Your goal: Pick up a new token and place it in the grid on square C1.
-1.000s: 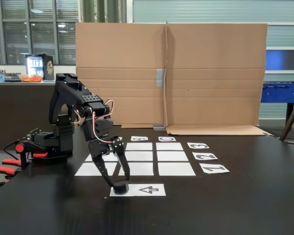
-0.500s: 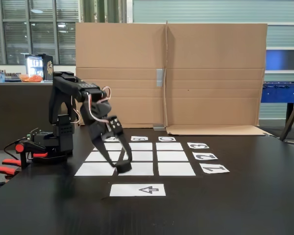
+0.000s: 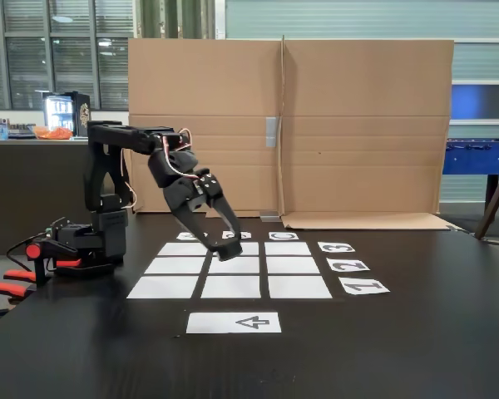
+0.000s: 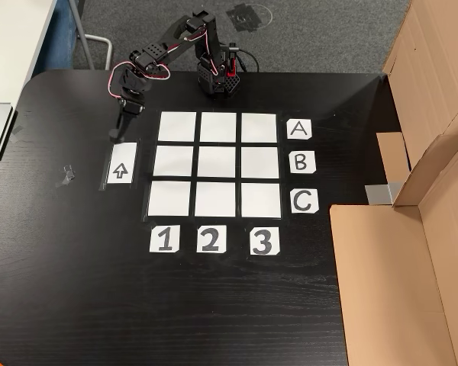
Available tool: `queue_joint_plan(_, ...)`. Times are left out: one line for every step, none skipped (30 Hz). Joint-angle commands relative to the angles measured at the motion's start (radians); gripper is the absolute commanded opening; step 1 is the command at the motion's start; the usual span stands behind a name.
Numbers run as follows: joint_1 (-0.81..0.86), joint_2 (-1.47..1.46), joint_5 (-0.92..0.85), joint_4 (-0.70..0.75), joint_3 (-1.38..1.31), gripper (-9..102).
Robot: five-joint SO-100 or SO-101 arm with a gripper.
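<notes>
Black desk, cardboard wall behind. In the fixed view the gripper (image 3: 223, 243) hangs tilted above the arrow strip's end, jaws pinching what looks like the token (image 3: 219, 247). Square C1 (image 3: 299, 287), near right, lies bare.

Nine white squares make up the grid (image 4: 218, 164). Six label cards edge it: three letters, three numbers. One arrow strip (image 4: 120, 171) lies beside.
</notes>
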Motion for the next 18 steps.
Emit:
queue_joint_plan(-0.044,0.054,0.025,0.012,-0.005,-1)
queue_joint_plan(-0.054,0.052,0.028,0.014,-0.005,-1)
queue_joint_plan(-0.064,0.049,0.032,0.017,-0.008,-1)
queue_joint_plan(-0.074,0.048,0.035,0.018,-0.009,-1)
queue_joint_plan(-0.084,0.044,0.038,0.020,-0.009,-1)
queue_joint_plan(-0.095,0.041,0.040,0.021,-0.011,-1)
queue_joint_plan(-0.106,0.037,0.043,0.025,-0.012,-1)
queue_joint_plan(-0.115,0.034,0.046,0.026,-0.014,-1)
queue_joint_plan(-0.124,0.029,0.049,0.026,-0.015,-1)
queue_joint_plan(-0.135,0.025,0.052,0.026,-0.015,-1)
queue_joint_plan(-0.146,0.017,0.054,0.026,-0.015,-1)
queue_joint_plan(-0.156,0.011,0.057,0.026,-0.017,-1)
queue_joint_plan(-0.166,0.006,0.060,0.026,-0.017,-1)
queue_joint_plan(-0.176,0.000,0.061,0.026,-0.020,-1)
queue_joint_plan(-0.186,-0.008,0.066,0.026,-0.023,-1)
queue_joint_plan(-0.193,-0.015,0.069,0.029,-0.029,-1)
queue_joint_plan(-0.201,-0.028,0.072,0.035,-0.043,-1)
queue_joint_plan(-0.207,-0.044,0.077,0.049,-0.063,-1)
